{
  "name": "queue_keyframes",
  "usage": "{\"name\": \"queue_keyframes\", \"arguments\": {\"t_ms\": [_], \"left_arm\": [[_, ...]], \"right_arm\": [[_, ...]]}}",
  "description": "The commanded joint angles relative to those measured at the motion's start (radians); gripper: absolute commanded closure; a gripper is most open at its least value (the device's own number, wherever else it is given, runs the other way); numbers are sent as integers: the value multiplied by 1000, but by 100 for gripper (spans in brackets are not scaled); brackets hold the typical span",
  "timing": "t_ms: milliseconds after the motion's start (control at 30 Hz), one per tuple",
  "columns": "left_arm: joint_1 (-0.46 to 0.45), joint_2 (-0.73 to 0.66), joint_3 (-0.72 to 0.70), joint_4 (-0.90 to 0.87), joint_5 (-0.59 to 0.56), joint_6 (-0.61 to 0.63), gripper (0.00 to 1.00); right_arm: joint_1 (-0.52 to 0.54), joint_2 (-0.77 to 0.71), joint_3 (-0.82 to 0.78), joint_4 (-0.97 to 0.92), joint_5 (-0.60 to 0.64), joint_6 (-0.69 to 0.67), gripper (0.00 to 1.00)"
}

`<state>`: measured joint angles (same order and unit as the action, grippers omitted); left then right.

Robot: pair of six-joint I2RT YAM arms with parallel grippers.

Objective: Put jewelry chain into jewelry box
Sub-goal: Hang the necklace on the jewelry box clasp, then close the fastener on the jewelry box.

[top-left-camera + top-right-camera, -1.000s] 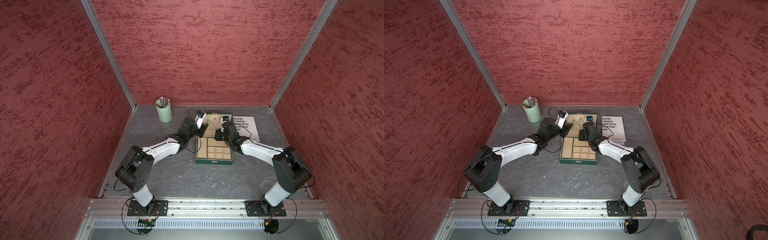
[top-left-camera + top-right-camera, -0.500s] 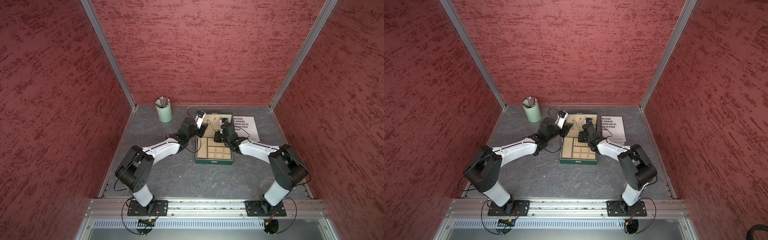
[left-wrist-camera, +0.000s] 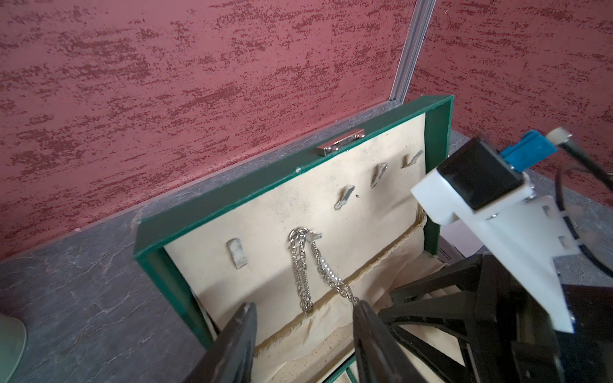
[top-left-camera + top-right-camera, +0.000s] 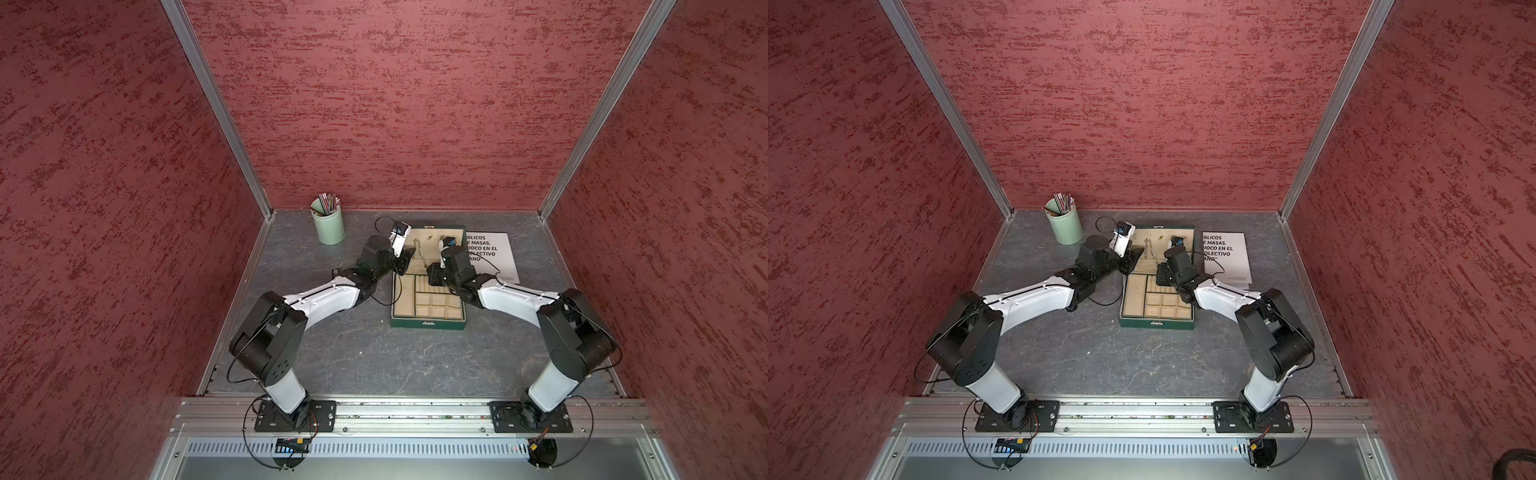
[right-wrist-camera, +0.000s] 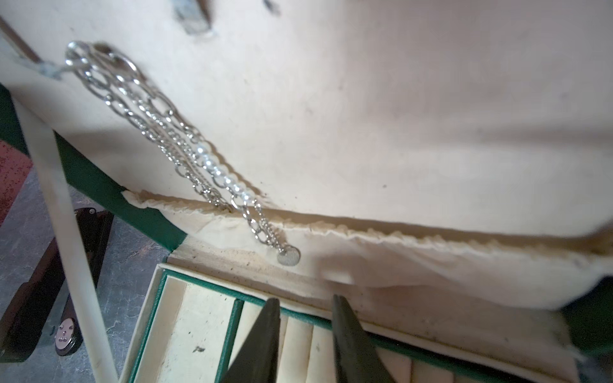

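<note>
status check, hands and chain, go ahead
left hand open, right hand open, both empty. jewelry chain hanging from lid hook in jewelry box. nothing blocking.

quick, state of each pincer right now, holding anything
left pincer: open, holding nothing
right pincer: open a little, holding nothing

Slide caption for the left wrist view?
Jewelry chain hangs from a lid hook inside the open jewelry box, left gripper open before it.

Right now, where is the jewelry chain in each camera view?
Both top views: jewelry chain mid-picture, on the jewelry box lid.
Left wrist: hanging from a lid hook to the frayed pocket edge.
Right wrist: slanting across the lid lining, round tag on the pocket.
Shared landmark: the lid lining.
</note>
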<state>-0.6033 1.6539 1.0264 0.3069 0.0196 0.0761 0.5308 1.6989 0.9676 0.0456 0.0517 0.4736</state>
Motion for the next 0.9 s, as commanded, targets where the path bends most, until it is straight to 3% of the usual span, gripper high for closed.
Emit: {"name": "queue_keyframes", "arguments": {"t_ms": [0,267,500,533,600,667,733,867], "left_arm": [[-10,-47,-9,17,-12,-2,49],[-7,-106,39,-83,-51,-70,38],[81,-82,169,-220,64,-322,23],[98,-72,191,-243,83,-370,17],[137,-47,237,-287,122,-454,0],[170,-28,249,-297,146,-532,0],[195,-16,254,-291,167,-597,0],[216,21,269,-306,177,-637,0]], "right_arm": [[-8,-59,33,-34,-6,-13,67],[-7,-225,16,-94,7,-177,55],[-7,-285,101,-148,-102,-430,53],[-7,-280,130,-171,-112,-485,52],[-7,-261,202,-231,-106,-610,45],[-7,-248,253,-286,-104,-786,25],[-7,-248,297,-342,-67,-901,12],[-25,-221,342,-366,-80,-1052,8]]}}
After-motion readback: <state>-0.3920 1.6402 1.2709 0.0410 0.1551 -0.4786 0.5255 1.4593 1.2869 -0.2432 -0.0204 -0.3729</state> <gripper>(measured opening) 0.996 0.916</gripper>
